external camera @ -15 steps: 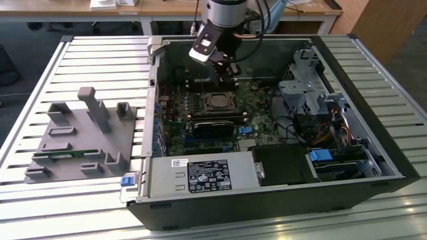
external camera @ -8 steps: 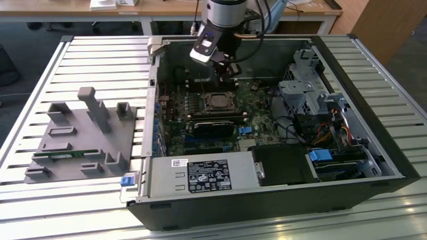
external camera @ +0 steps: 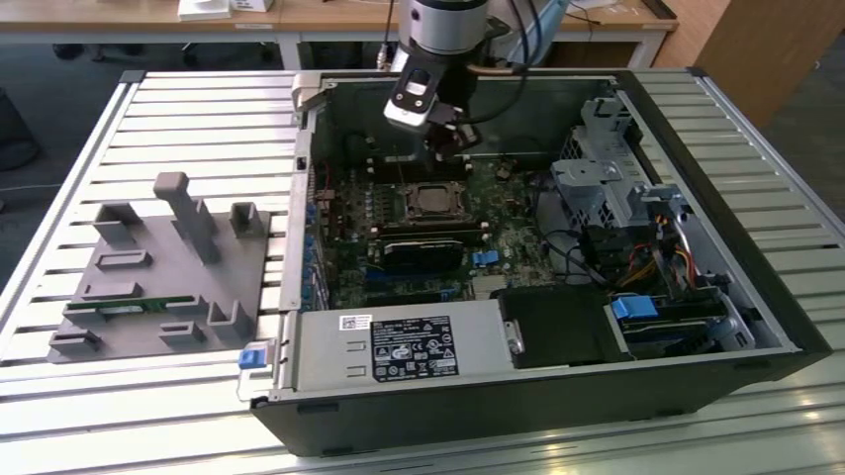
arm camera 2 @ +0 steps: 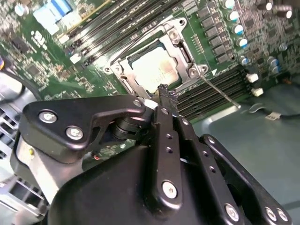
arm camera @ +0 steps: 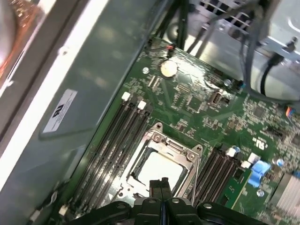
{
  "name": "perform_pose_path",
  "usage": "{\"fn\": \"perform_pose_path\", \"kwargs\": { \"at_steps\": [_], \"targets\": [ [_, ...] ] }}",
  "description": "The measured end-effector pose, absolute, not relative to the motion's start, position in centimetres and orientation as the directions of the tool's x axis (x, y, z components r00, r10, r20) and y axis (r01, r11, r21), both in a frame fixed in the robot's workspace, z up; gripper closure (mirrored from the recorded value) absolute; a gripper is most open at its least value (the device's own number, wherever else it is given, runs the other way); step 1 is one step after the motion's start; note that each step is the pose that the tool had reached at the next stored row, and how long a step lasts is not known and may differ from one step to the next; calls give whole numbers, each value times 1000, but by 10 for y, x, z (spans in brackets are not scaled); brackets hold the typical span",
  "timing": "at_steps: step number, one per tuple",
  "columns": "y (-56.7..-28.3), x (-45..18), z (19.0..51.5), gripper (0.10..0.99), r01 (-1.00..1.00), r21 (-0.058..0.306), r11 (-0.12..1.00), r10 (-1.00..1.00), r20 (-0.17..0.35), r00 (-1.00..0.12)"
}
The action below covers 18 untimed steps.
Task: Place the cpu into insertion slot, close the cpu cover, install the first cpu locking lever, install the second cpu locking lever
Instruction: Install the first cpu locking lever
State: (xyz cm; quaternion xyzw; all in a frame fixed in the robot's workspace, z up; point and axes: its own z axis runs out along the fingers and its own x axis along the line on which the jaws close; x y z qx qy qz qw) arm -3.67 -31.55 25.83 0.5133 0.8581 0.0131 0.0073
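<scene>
Claw [arm camera: 162, 183] pinched together, empty, close over cpu cover [arm camera: 173, 144].

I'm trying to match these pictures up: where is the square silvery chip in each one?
Exterior view: the cpu sits on the motherboard, near the gripper.
Second wrist view: the cpu lies just past the gripper's tip.
First wrist view: likewise just past the tip.
Shared landmark: the cpu cover framing it.
</scene>
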Motion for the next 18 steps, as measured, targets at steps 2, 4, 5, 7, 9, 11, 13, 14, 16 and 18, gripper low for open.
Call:
{"fn": "perform_pose_path", "kwargs": {
  "at_steps": [2,4,5,7,9,11,13,14,16,18],
  "targets": [
    [-316,-37,258,980,863,30,504,864,1,-504],
    [-316,-37,258,980,844,30,536,844,1,-536],
    [-316,-37,258,980,835,30,550,835,1,-550],
    [-316,-37,258,980,819,30,573,819,1,-573],
    [-316,-37,258,980,804,30,594,804,1,-594],
    [-316,-37,258,980,787,30,616,788,1,-616],
    [-316,-37,258,980,770,30,637,771,1,-637],
    [-316,-37,258,980,761,30,648,762,1,-648],
    [-316,-37,258,980,742,30,669,743,1,-670],
    [-316,-37,258,980,719,30,694,719,1,-695]
  ]
}}
